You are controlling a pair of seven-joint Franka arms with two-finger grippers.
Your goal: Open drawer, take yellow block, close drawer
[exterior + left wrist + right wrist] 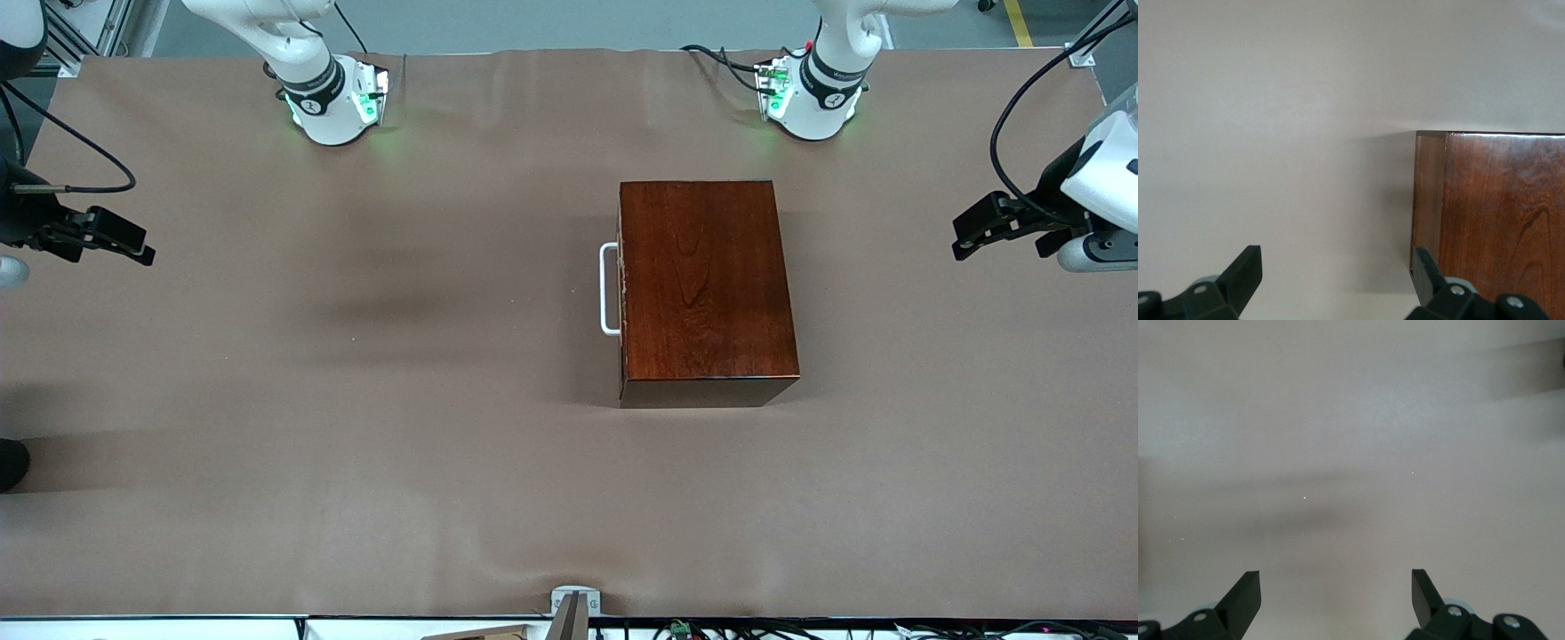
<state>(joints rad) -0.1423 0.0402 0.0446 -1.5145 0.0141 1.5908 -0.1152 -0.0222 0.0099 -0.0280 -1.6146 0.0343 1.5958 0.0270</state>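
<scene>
The dark reddish-brown wooden box (707, 284) stands on the table toward the left arm's end. Its drawer is shut, and the white U-shaped handle (608, 289) faces the right arm's end. A corner of the box shows in the left wrist view (1498, 207). The yellow block is hidden. My left gripper (965, 238) is open and empty, up in the air at the left arm's end of the table. My right gripper (133, 249) is open and empty, up over the right arm's end. In the wrist views both grippers (1337, 267) (1336, 587) have bare table between their fingers.
Brown table cover (356, 400) spreads around the box. A small metal bracket (573, 604) sits at the table edge nearest the front camera. Cables (1022, 116) hang near the left arm.
</scene>
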